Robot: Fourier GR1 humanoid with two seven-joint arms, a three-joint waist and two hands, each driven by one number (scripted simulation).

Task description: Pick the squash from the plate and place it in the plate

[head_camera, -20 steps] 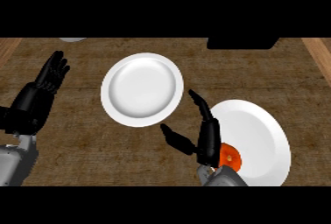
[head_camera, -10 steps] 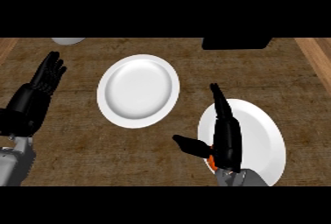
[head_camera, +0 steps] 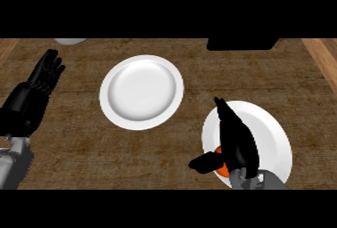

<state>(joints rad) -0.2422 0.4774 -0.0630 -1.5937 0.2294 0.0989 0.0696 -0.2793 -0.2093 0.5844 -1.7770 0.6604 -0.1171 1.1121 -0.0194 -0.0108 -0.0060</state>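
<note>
At the far left we see the left hand (head_camera: 36, 91) resting near the edge, its fingers straight and pointing up, holding nothing. Right of it, on the wooden counter (head_camera: 79, 151), lies a bare white plate (head_camera: 141, 91). Further right we find a second white plate (head_camera: 273, 133), with the right hand (head_camera: 236, 140) stretched over it, fingers straight and together, thumb spread to the left. The orange squash (head_camera: 222, 169) sits on this second plate, peeking out between thumb and palm, mostly hidden; we see no fingers curled round it.
</note>
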